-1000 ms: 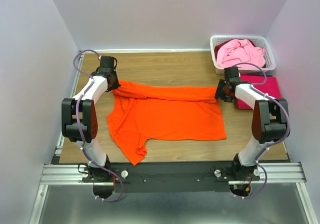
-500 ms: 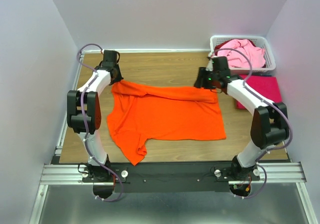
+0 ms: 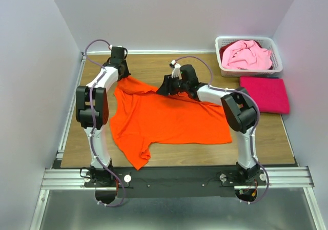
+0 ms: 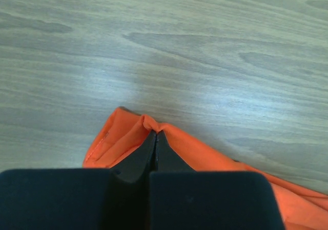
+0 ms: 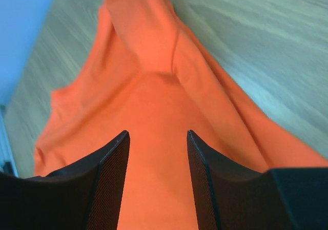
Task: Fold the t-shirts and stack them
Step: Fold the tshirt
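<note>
Top external: L hand (image 3: 121, 74) clamped on orange t-shirt (image 3: 169, 120) far-left corner; R hand (image 3: 164, 90) wide over far edge, tabletop (image 3: 154, 66) beyond.

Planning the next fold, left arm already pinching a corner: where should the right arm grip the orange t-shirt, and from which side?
Probably the raised fold along the far edge of the orange t-shirt, from above, the open fingers of the right gripper straddling it. That ridge stands up; the flat middle gives little to pinch. It mirrors the left gripper, shut on the far-left corner.
</note>
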